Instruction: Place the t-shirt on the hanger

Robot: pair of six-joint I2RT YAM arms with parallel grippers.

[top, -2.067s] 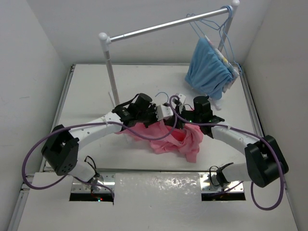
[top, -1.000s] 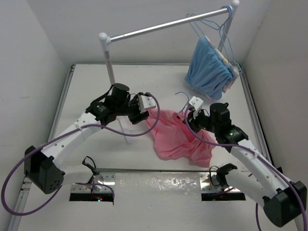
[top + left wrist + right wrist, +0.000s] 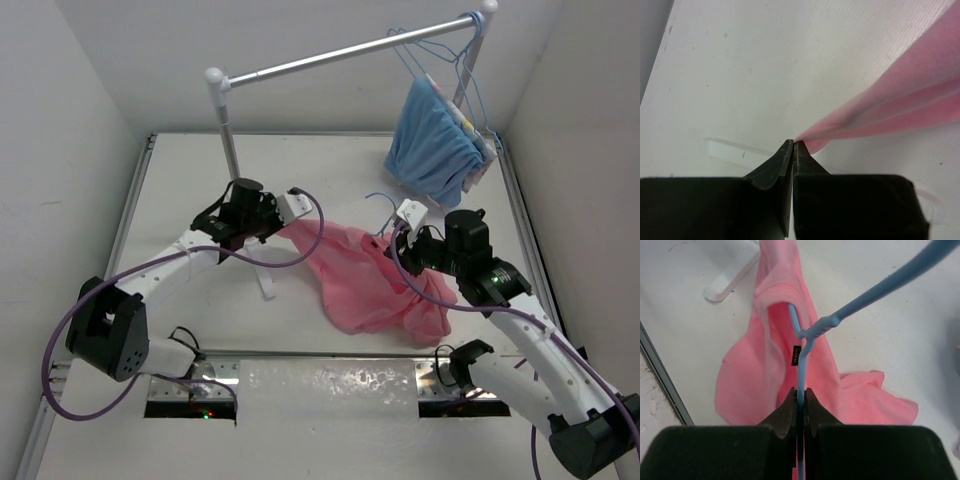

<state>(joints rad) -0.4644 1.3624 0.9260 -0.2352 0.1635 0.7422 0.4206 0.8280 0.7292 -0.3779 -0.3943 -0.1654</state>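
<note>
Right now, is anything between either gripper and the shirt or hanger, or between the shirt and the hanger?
Nothing visible does. The left gripper is shut on an edge of the t-shirt. The right gripper is shut on the hanger wire, which runs straight into the collar.

So the t-shirt [image 3: 370,285] is plain salmon pink, no print anywhere, with one tiny black label [image 3: 796,355] inside the neck. The hanger [image 3: 801,371] is light-blue wire. My left gripper [image 3: 792,145] and right gripper [image 3: 800,391] are both matte black. My arms [image 3: 170,268] are white with black joints, and purple cables [image 3: 321,230] loop off them. The table [image 3: 180,190] is plain white. The rail [image 3: 340,55] at the back is silver on white posts, and the garment [image 3: 432,145] on it is light blue.
</note>
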